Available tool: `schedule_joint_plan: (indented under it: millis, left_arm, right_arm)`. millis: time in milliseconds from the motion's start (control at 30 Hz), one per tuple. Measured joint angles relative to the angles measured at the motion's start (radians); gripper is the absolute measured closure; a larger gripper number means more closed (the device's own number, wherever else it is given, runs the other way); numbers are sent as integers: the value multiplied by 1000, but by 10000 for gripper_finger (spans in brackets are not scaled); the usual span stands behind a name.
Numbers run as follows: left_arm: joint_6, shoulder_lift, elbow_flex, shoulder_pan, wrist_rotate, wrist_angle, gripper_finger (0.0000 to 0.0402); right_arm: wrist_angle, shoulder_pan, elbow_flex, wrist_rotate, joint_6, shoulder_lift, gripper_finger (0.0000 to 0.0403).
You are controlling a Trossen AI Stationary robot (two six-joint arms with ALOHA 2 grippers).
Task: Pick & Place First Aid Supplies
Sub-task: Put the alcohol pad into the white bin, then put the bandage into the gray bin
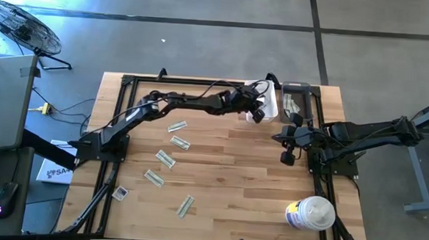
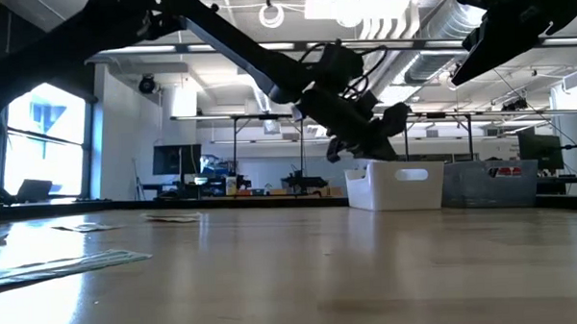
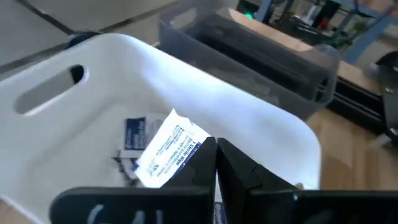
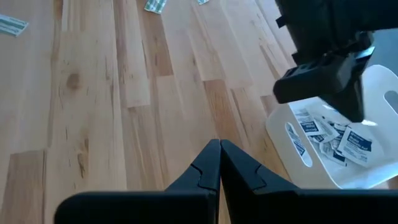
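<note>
Wooden plank table [image 1: 226, 179] with black frame rails. On it: green-beige strip packets [image 1: 170, 143] scattered left of centre, one small white square packet [image 1: 120, 193] near left edge, white bin [image 1: 268, 102] and grey bin [image 1: 298, 102] at far edge, white canister [image 1: 310, 213] standing at near right.

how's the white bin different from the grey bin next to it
The white bin is opaque bright white; the grey bin is darker and see-through. The white bin holds square white packets with blue print; the grey bin holds pale strips. The left claw hangs shut over the white bin gripping a packet; nothing hangs over the grey bin. Both stand side by side at the table's far edge.
</note>
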Motion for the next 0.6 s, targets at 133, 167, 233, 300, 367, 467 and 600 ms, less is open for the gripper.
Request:
schedule_joint_plan:
  millis: [133,167,233,300,367,467,600]
  left_arm:
    - [7,-4,1,-2,-44,-42,368]
    - [8,-4,1,-2,-48,-50,357]
    - [8,-3,0,-2,-47,-51,334]
    - [18,-4,1,-1,-47,-56,316]
    - [42,-4,0,-1,-31,-78,304]
    - [51,-33,-1,0,-14,-131,299]
    - [91,-127,-4,-4,-24,-226,298]
  right_arm:
    - [7,0,0,0,17,0,400]
    - [7,0,0,0,20,0,401]
    - [7,0,0,0,28,0,400]
    - [7,0,0,0,43,0,400]
    - [7,0,0,-1,58,0,400]
    - [6,0,0,-17,80,0,400]
    - [6,0,0,-61,97,0,400]
